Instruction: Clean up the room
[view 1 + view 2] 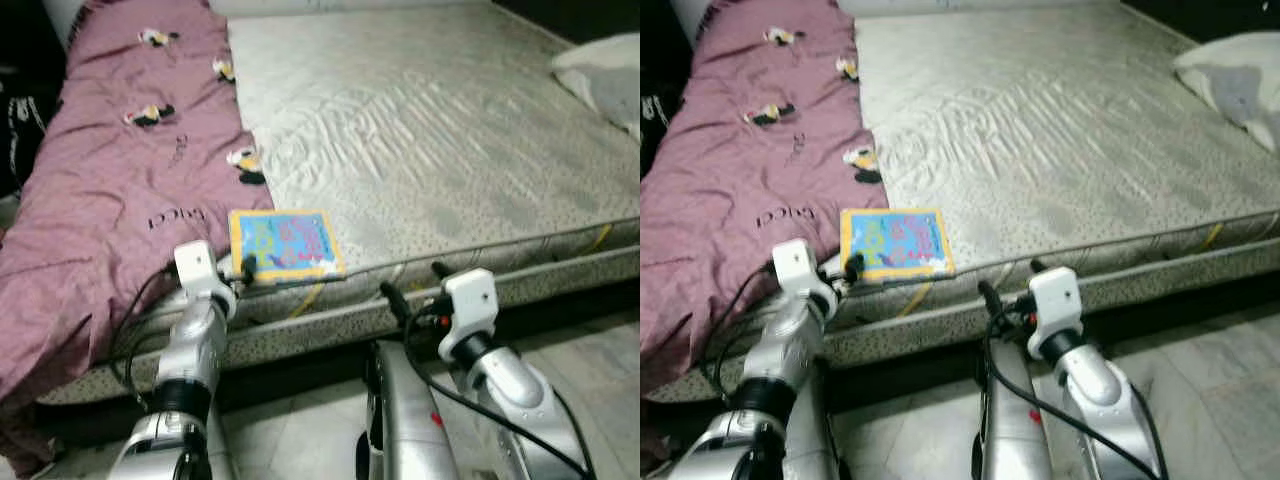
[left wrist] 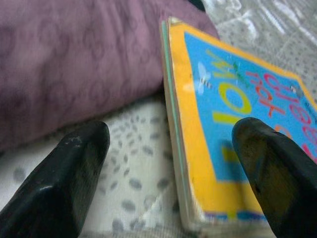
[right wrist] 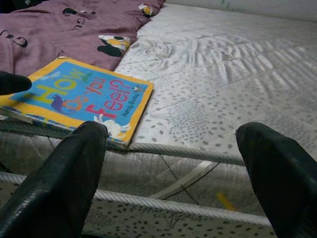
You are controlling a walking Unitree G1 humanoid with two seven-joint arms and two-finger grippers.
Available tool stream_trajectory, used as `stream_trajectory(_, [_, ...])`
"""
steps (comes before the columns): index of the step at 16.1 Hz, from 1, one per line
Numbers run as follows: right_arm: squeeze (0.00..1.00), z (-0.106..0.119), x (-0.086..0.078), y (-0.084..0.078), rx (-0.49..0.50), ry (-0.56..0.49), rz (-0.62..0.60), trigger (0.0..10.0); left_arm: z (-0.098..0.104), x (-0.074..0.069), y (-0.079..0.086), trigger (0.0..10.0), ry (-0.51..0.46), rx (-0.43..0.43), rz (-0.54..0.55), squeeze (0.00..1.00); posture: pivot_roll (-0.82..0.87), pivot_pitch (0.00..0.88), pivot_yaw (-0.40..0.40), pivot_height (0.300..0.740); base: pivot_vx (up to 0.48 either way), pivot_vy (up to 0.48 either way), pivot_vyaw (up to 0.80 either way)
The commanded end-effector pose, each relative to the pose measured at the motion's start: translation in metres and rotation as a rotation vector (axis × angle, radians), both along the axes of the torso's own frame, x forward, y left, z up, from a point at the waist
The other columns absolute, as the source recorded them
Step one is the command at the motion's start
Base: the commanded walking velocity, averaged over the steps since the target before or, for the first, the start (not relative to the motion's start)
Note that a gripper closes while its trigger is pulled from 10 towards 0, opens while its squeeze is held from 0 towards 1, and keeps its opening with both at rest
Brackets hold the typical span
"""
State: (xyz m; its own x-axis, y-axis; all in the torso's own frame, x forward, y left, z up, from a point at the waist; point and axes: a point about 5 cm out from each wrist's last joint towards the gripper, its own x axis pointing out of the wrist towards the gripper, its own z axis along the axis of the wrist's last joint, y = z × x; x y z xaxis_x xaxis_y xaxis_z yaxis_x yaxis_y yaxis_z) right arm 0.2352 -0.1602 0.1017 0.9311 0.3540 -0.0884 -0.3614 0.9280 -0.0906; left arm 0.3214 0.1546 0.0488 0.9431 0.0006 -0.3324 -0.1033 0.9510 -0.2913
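Note:
A children's book (image 1: 285,243) with a yellow border and a blue cover lies flat on the mattress (image 1: 430,120), close to its front edge and beside the purple blanket (image 1: 120,180). My left gripper (image 1: 243,270) is open at the book's near left corner. In the left wrist view one finger (image 2: 74,173) rests over the mattress and the other (image 2: 277,168) over the cover (image 2: 237,109). My right gripper (image 1: 415,283) is open in front of the mattress edge, to the right of the book (image 3: 84,96), with nothing between its fingers.
The blanket drapes over the bed's left side and front corner. A white pillow (image 1: 605,75) lies at the far right of the bed. Pale tiled floor (image 1: 600,350) runs below the bed frame. Dark items (image 1: 20,120) stand left of the bed.

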Motion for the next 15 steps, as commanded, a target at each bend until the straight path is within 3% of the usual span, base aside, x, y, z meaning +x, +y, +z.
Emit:
stream_trajectory(1, [0.0,0.005,0.001,-0.002,-0.013,-0.016,-0.011,10.0,0.003,0.004,0.004,10.0,-0.018,-0.008,0.003,0.0,-0.16,0.035,-0.01,0.477,0.0,0.0,0.0])
stream_trajectory(4, [0.0,0.009,0.005,-0.001,-0.006,-0.016,0.011,10.0,-0.007,0.006,-0.004,10.0,0.057,-0.077,-0.021,0.0,-0.16,0.036,-0.018,0.477,0.0,0.0,0.0])
stream_trajectory(6, [0.0,0.016,-0.001,0.015,0.094,0.045,0.183,10.0,-0.011,0.008,-0.012,10.0,0.106,-0.11,-0.079,0.0,-0.17,0.035,-0.018,0.477,0.0,0.0,0.0])
stream_trajectory(8, [0.0,0.023,-0.019,0.03,0.171,0.147,0.39,10.0,-0.016,0.008,-0.024,10.0,0.188,-0.16,-0.184,0.0,-0.19,0.031,-0.017,0.477,0.0,0.0,0.0])
stream_trajectory(13, [0.0,0.023,-0.019,0.026,0.125,0.152,0.387,10.0,-0.009,0.014,-0.035,10.0,0.202,-0.253,-0.306,0.0,-0.2,0.023,-0.005,0.477,0.0,0.0,0.0])
stream_trajectory(14, [0.0,0.025,-0.018,0.027,0.127,0.146,0.38,10.0,-0.01,0.014,-0.033,4.1,0.212,-0.254,-0.305,0.0,-0.2,0.022,-0.002,0.477,0.0,0.0,0.0])
stream_trajectory(15, [0.0,0.025,-0.017,0.026,0.123,0.138,0.368,10.0,-0.01,0.014,-0.03,0.0,0.201,-0.249,-0.291,0.0,-0.2,0.022,-0.001,0.477,0.0,0.0,0.0])
